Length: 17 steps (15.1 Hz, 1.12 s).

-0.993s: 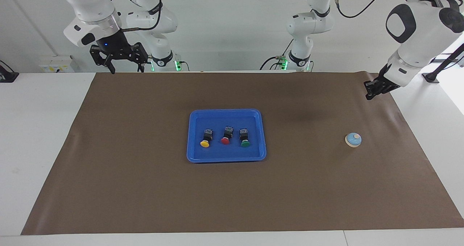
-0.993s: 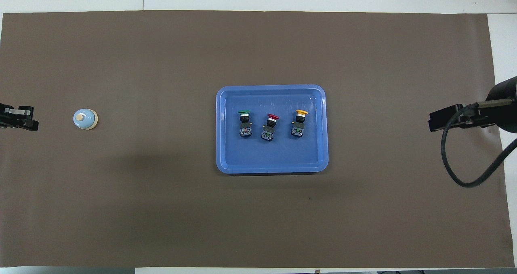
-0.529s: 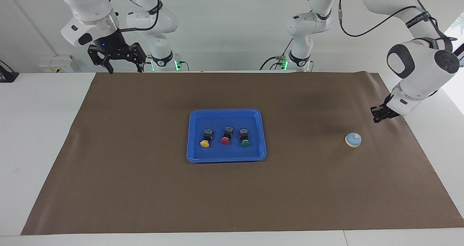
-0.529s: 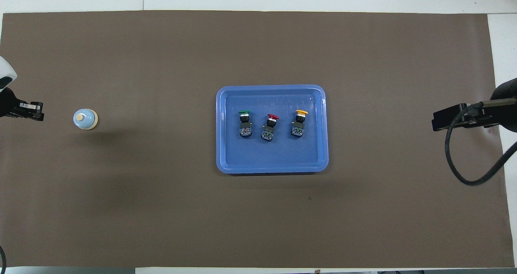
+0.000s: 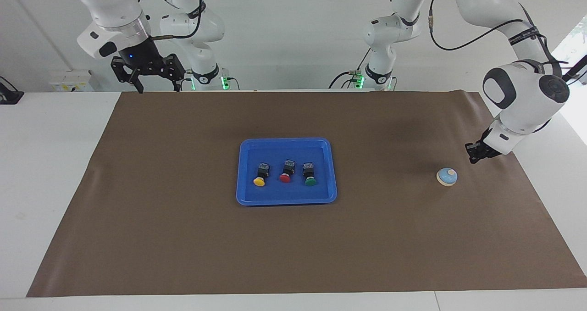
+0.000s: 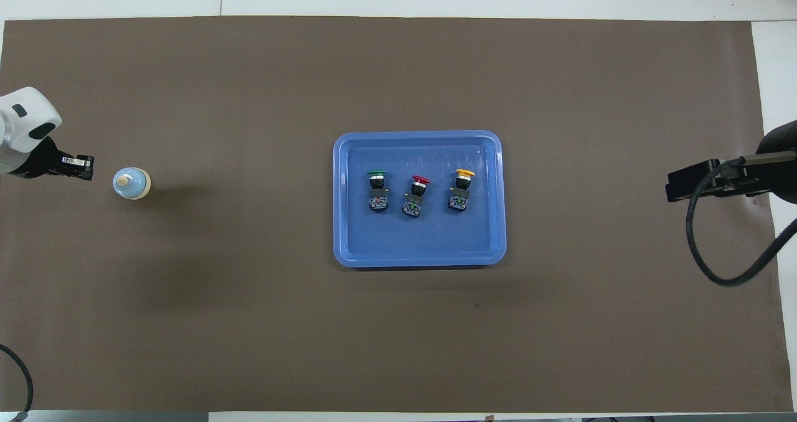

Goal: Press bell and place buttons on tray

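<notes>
Bell (image 5: 446, 176) sits on the brown mat (image 5: 183, 237) toward my left arm's end of the table, well apart from the tray (image 5: 241, 173). It looks light and hard, so it could skid: press straight down on the cream knob, no grasp needed. Yellow button (image 5: 260, 175), red button (image 5: 285, 172) and green button (image 5: 309, 174) all lie in the tray already (a neat row). My left gripper (image 5: 473, 154) hangs near the bell, probably just off it, jaws clenched on nothing. A second ago it was higher, over the mat's edge; it has come down toward the bell. My right gripper (image 5: 158, 82) waits with jaws spread, hardly shifted.
</notes>
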{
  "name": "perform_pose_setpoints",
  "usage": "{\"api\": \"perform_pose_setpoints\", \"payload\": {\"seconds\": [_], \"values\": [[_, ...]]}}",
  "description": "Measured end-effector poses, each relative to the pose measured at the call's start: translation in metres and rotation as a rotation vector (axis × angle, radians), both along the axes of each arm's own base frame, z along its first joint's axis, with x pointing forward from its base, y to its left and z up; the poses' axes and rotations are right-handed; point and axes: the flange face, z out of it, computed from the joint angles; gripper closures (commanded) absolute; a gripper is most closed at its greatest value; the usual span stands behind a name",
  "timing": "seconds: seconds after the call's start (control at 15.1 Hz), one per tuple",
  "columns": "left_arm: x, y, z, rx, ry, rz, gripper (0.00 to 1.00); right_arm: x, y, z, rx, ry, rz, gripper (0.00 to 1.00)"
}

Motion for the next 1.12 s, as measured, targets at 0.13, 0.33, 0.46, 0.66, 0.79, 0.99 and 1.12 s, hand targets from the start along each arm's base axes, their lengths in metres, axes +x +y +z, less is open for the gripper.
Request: {"api": "perform_pose_setpoints", "payload": {"seconds": [0.13, 0.33, 0.46, 0.66, 0.79, 0.99, 1.12], "values": [[0.002, -0.005, 0.0, 0.0, -0.005, -0.007, 1.0, 0.0, 0.0, 0.0, 0.0, 0.0, 0.0, 0.0], [0.005, -0.017, -0.007, 0.0, -0.003, -0.019, 1.0, 0.0, 0.0, 0.0, 0.0, 0.0, 0.0, 0.0], [0.008, -0.018, -0.018, -0.001, -0.004, -0.021, 1.0, 0.0, 0.0, 0.0, 0.0, 0.0, 0.0, 0.0], [0.012, -0.018, -0.041, -0.003, 0.0, -0.022, 1.0, 0.0, 0.0, 0.0, 0.0, 0.0, 0.0, 0.0], [0.012, -0.018, -0.051, -0.004, 0.001, -0.023, 1.0, 0.0, 0.0, 0.0, 0.0, 0.0, 0.0, 0.0], [0.013, -0.018, -0.051, -0.004, -0.003, -0.023, 0.99, 0.0, 0.0, 0.0, 0.0, 0.0, 0.0, 0.0], [0.014, -0.018, -0.045, -0.004, 0.004, -0.023, 0.88, 0.0, 0.0, 0.0, 0.0, 0.0, 0.0, 0.0]]}}
